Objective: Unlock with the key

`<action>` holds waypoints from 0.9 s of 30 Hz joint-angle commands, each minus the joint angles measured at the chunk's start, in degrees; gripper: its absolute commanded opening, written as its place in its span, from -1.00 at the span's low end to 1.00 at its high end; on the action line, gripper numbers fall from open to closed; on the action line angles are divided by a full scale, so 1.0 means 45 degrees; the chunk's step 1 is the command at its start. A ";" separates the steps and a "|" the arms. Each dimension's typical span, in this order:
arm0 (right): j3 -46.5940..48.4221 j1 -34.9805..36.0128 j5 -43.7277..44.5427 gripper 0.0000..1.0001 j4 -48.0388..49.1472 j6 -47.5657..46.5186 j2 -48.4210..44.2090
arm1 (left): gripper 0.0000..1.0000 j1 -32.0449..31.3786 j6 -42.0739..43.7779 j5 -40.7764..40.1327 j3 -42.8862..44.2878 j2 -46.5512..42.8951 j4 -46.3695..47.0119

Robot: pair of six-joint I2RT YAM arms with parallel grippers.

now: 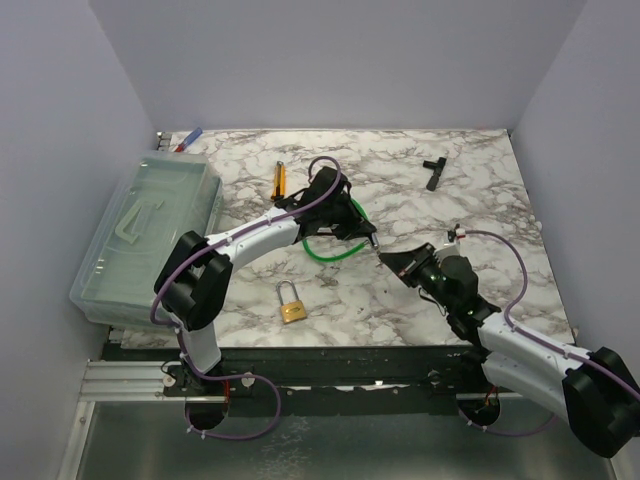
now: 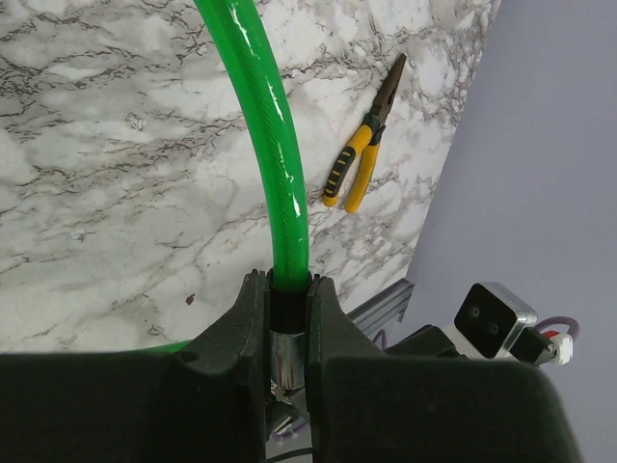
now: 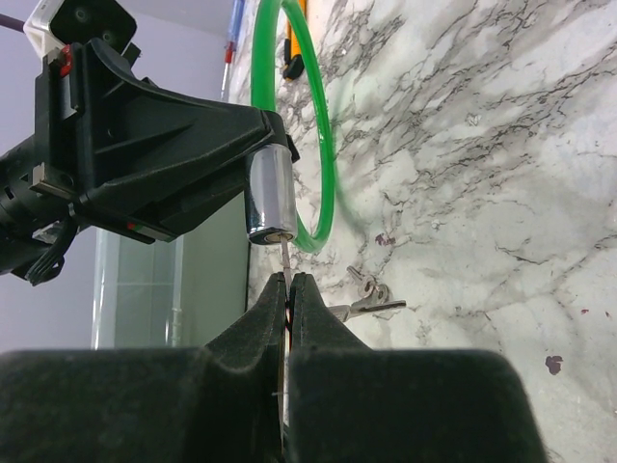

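My left gripper (image 2: 287,289) is shut on the silvery lock cylinder (image 2: 287,362) at the end of the green cable loop (image 2: 280,164) and holds it above the marble table. In the right wrist view that cylinder (image 3: 270,198) points its keyhole face down at my right gripper (image 3: 289,282). The right gripper is shut on the key (image 3: 286,258), a thin silvery blade standing up from between the fingers. The blade's tip meets the keyhole. Two more keys on a ring (image 3: 371,294) hang beside the right fingers. From above, the two grippers meet at mid-table (image 1: 378,252).
A small brass padlock (image 1: 292,305) lies near the front edge. An orange utility knife lies behind the left arm, and a black T-shaped tool (image 1: 433,170) at the back right. A clear plastic bin (image 1: 150,235) fills the left side.
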 commanded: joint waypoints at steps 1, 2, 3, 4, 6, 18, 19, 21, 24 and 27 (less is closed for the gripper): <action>0.0620 0.0054 0.0122 -0.99 0.0706 -0.0455 0.0075 | -1.00 -0.0114 0.0021 0.0596 -0.0257 -0.0691 0.0197; 0.0652 0.0052 0.0130 -0.99 0.0705 -0.0466 0.0085 | -1.00 -0.0115 0.0025 0.0608 -0.0277 -0.0692 0.0197; 0.0678 0.0044 0.0126 -0.99 0.0695 -0.0484 0.0113 | -1.00 -0.0122 0.0020 0.0624 -0.0294 -0.0692 0.0197; 0.0716 0.0051 0.0111 -0.99 0.0702 -0.0496 0.0182 | -1.00 -0.0126 0.0010 0.0634 -0.0316 -0.0692 0.0197; 0.0804 0.0043 0.0027 -0.99 0.0727 -0.0516 0.0313 | -1.00 -0.0112 0.0014 0.0654 -0.0319 -0.0692 0.0197; 0.1270 0.0054 -0.0012 -0.99 0.0479 -0.0936 0.0525 | -1.00 -0.0144 0.0091 0.0736 -0.0339 -0.0751 0.0197; 0.1271 0.0052 -0.0011 -0.99 0.0504 -0.0936 0.0539 | -1.00 -0.0148 0.0092 0.0748 -0.0329 -0.0739 0.0197; 0.1237 0.0041 0.0051 -0.99 0.0596 -0.0917 0.0555 | -1.00 -0.0145 0.0068 0.0820 -0.0319 -0.0736 0.0197; 0.1198 0.0053 0.0158 -0.99 0.0910 -0.0959 0.0535 | -1.00 -0.0160 0.0009 0.0967 -0.0300 -0.0764 0.0197; 0.1191 0.0044 0.0297 -0.99 0.1215 -0.1042 0.0573 | -1.00 -0.0189 -0.0052 0.1061 -0.0319 -0.0807 0.0197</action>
